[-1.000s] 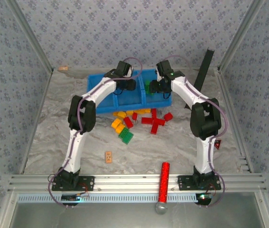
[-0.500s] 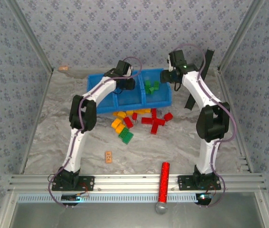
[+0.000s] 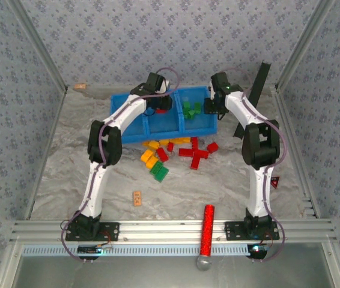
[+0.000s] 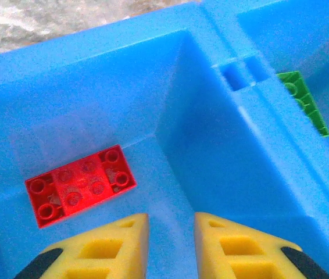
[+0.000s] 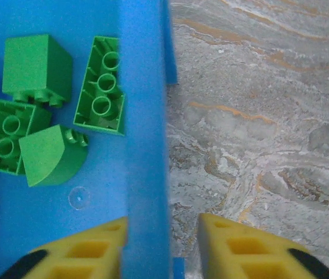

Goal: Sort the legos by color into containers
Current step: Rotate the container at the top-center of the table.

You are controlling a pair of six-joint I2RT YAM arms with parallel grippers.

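Note:
The containers are three joined blue bins at the back of the table. My left gripper hangs slightly open and empty inside the middle bin, just beside a flat red lego lying on its floor. My right gripper sits astride the right bin's outer wall, jaws a little apart. Its left finger is against the wall and its right one is clear of it. Several green legos lie in that bin. Loose red, yellow-orange and green legos lie in front of the bins.
A flat tan block lies near the front left. A red glittery cylinder rests across the front rail. A black bar leans at the back right, close to the right arm. Patterned walls close in three sides.
My right gripper swung out past the bin's right end, then came back over its right wall with narrower jaws. The left gripper closed further over the middle bin.

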